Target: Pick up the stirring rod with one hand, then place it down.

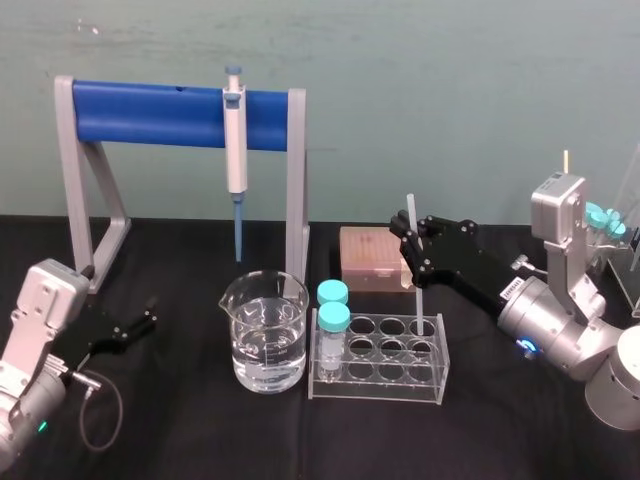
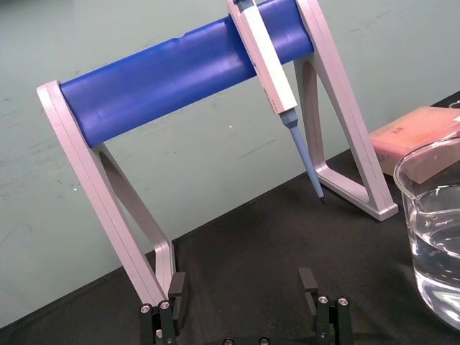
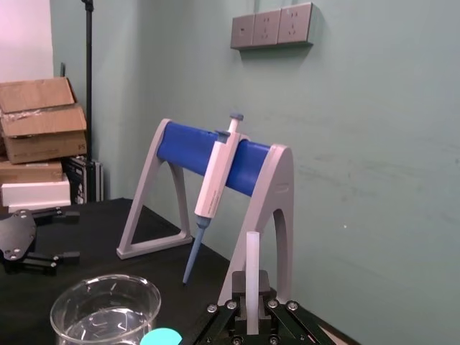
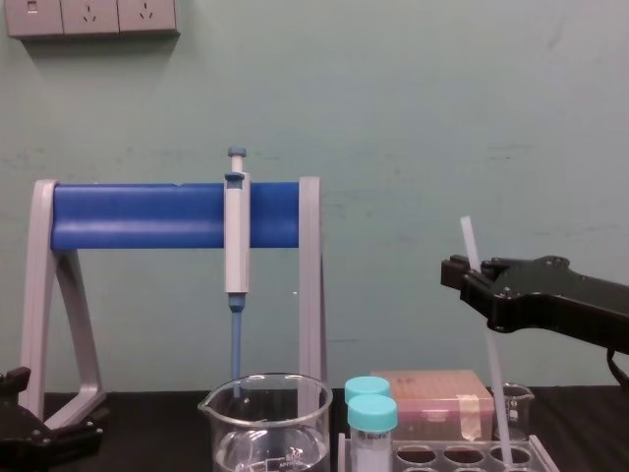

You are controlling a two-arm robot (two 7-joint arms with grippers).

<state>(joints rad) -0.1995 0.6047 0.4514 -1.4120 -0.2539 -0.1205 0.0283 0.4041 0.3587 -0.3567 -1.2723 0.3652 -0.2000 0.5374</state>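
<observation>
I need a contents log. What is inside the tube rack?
Two teal-capped tubes stand in the tube rack's left column. The stirring rod, gripped by the right gripper, dips into a back right well; whether its tip touches bottom is unclear.

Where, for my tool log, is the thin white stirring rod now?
Right of centre in the head view: the thin white stirring rod stands nearly upright in the black right gripper, its lower end at the clear tube rack's right side.

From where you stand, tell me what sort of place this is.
Likely a lab bench: a pipette hangs on a blue stand, a beaker holds clear liquid, a tube rack carries capped vials. The right gripper holds the stirring rod in the rack; the left gripper is open, far left.
</observation>
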